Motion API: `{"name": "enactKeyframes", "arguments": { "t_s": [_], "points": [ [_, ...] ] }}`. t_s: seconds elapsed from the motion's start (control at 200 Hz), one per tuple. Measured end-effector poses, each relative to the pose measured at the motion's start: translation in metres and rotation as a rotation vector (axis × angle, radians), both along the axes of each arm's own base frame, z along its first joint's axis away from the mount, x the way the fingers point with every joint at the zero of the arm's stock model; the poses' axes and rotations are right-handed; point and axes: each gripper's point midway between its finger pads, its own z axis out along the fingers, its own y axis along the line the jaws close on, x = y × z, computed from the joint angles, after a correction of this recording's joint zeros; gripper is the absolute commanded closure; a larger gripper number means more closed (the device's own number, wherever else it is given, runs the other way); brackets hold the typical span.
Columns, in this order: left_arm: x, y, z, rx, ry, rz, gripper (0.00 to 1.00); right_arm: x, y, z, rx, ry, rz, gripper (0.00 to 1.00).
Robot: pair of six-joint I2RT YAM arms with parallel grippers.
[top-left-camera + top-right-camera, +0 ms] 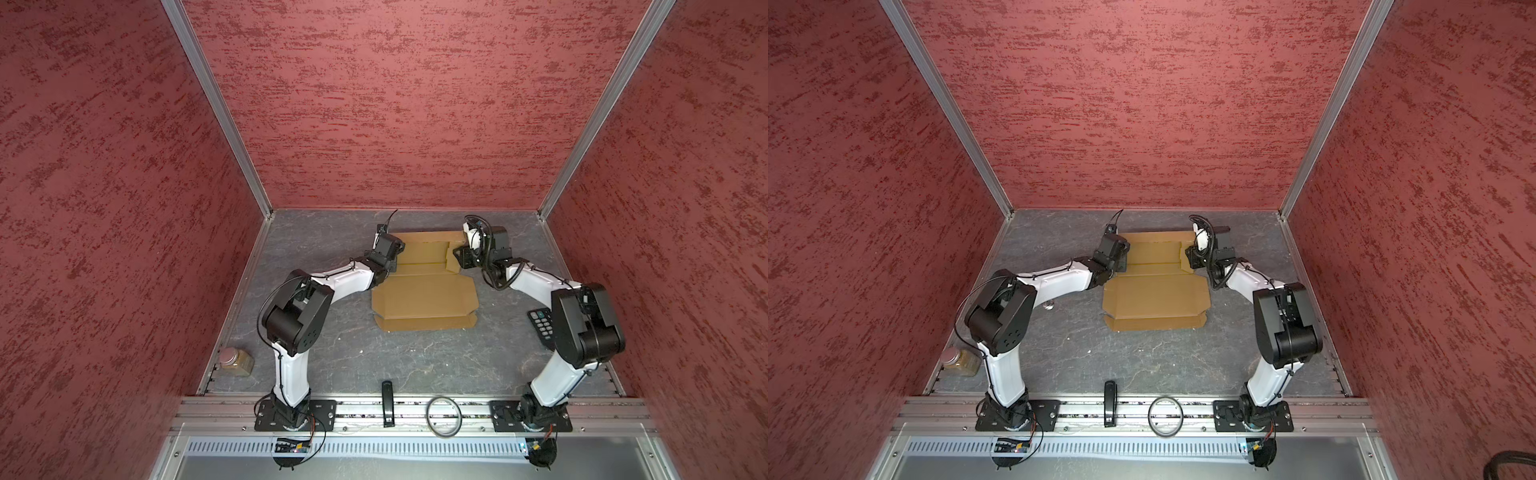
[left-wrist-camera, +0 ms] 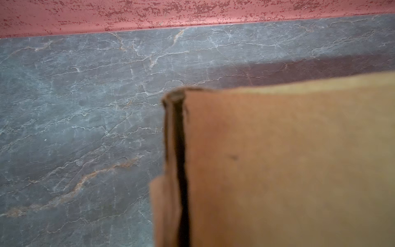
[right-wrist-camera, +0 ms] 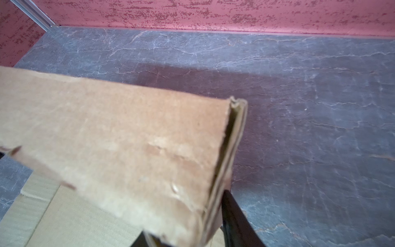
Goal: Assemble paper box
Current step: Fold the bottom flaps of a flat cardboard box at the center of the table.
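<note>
left pincer (image 1: 392, 249): closed right down at the far left corner of the paper box (image 1: 424, 293). My fingertips are hidden in every view. The doubled flap edge (image 2: 179, 160) rises straight toward the wrist camera, so I judge it pinched.
right pincer (image 1: 462, 254): at the far right corner. One dark finger (image 3: 235, 213) sits against the folded flap, with a jaw on either side of it. Clamped or only straddling, I cannot tell.
why held so: my guess is that taking both far corners at once keeps the rear panel square while the side flaps fold up.
box location: mid worktop (image 1: 332, 365). Flaps at the far corners are lifted; the near half lies flat, front flap toward my bases.
progress: early, judging by how much lies flat.
around: keypad remote (image 1: 540, 324) by my right elbow, partly under it; jar (image 1: 237, 362) at the left edge; black bar (image 1: 387, 401) and ring (image 1: 444, 415) on the front rail.
in the way: nothing lies on the sheet. The red wall (image 1: 415, 124) is close behind, so there is little room to push away.
</note>
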Motion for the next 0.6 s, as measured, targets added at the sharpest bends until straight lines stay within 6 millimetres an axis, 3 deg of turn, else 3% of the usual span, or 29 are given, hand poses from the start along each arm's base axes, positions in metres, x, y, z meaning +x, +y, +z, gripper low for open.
{"name": "enactKeyframes", "arguments": {
  "t_s": [0.195,0.596],
  "points": [
    [-0.001,-0.002,0.0,0.0,0.0,-0.005,1.0,0.002,-0.001,-0.001,0.016,-0.02,-0.034,0.59],
    [-0.003,-0.004,0.0,-0.003,-0.001,0.006,1.0,0.018,-0.008,-0.003,0.065,-0.07,-0.156,0.82]
  ]
}}
